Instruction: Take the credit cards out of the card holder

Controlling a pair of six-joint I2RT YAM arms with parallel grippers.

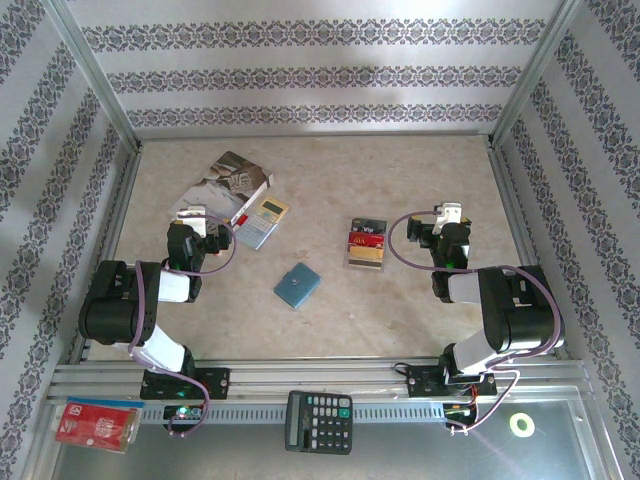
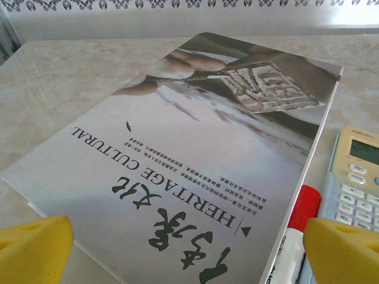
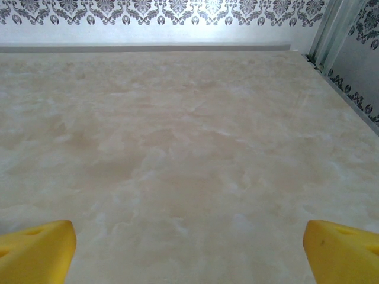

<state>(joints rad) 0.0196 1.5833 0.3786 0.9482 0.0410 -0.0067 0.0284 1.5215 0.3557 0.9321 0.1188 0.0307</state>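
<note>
A small blue wallet lies flat and folded in the middle of the table. To its upper right, apart from it, the credit cards (image 1: pixel 366 243) lie overlapping in the clear card holder, showing black, red and gold-tan. My left gripper (image 1: pixel 205 222) is open at the left, its yellow fingertips (image 2: pixel 32 248) spread wide over a booklet's near edge with nothing between them. On the right my right gripper (image 1: pixel 452 215) is open too, right of the cards, and its fingertips (image 3: pixel 35 251) hang over bare table.
A grey "Heritage Cultural" booklet (image 2: pixel 207 165) lies at the back left, with a red-capped marker (image 2: pixel 303 207) and a silver-gold calculator (image 1: pixel 261 220) beside it. On the front ledge are a black calculator (image 1: pixel 319 420), a red packet (image 1: pixel 97 423) and a green ring (image 1: pixel 521 423). Patterned walls enclose the table.
</note>
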